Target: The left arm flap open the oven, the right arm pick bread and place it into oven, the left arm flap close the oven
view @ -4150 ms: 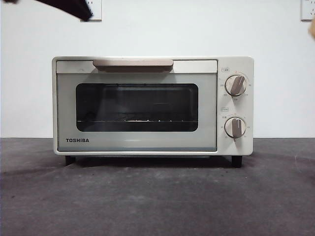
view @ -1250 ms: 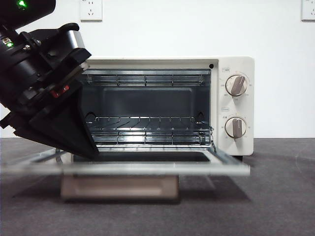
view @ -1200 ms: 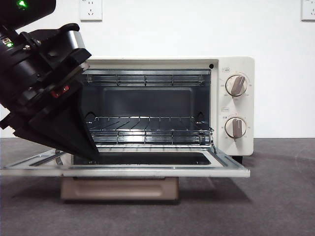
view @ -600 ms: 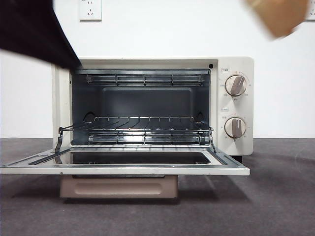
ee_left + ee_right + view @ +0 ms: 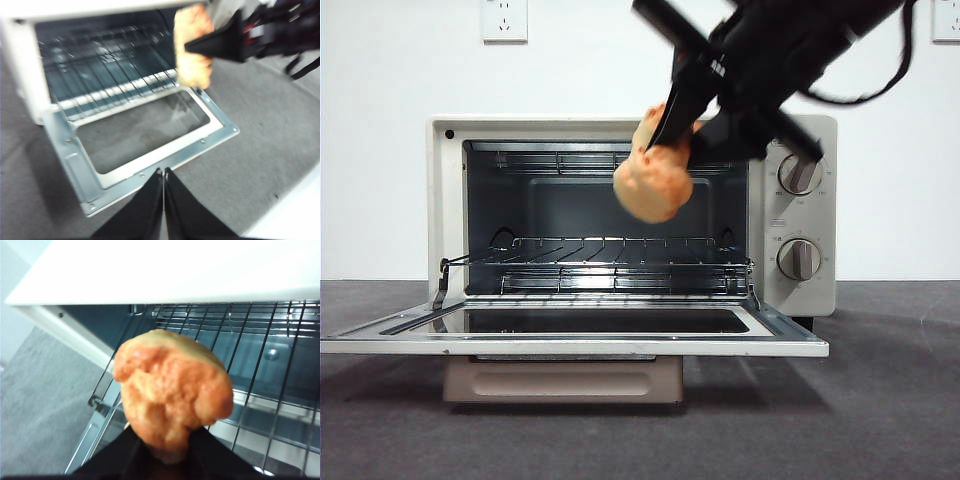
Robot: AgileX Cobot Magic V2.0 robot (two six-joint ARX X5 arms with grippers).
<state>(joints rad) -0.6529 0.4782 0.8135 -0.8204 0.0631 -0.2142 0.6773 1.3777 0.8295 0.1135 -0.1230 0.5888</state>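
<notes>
Closest to us, the tabletop (image 5: pixel 880 420) lies dark and bare in front of the oven (image 5: pixel 800 300), and the oven's door (image 5: pixel 570 345) is flapped fully down, flat and level, its handle (image 5: pixel 560 380) hanging underneath. That door sits low so the mouth of the cavity is free for loading, we judge.

Just past the door edge, up in the air, we have the right pincer (image 5: pixel 670 135) coming in from the upper right, clenched on the bread (image 5: pixel 653 180). The bread hangs from the jaws' tips, below and slightly ahead of them, its lumpy golden body squeezed between the two black jaws. In the right wrist view the bread (image 5: pixel 172 390) fills the space straight ahead of the right pincer (image 5: pixel 167 450), with the oven's wire rack (image 5: pixel 260 365) beyond and beneath it. We reckon it is held high so it clears the door before dropping to the rack.

The left pincer (image 5: pixel 163 185) waits well back from the door, jaws pressed together on nothing. From there the bread (image 5: pixel 194 47) is far ahead and off to one side, near the oven's mouth.

Deepest of all, the rack (image 5: pixel 610 245) inside carries nothing; the bread is not yet in.
</notes>
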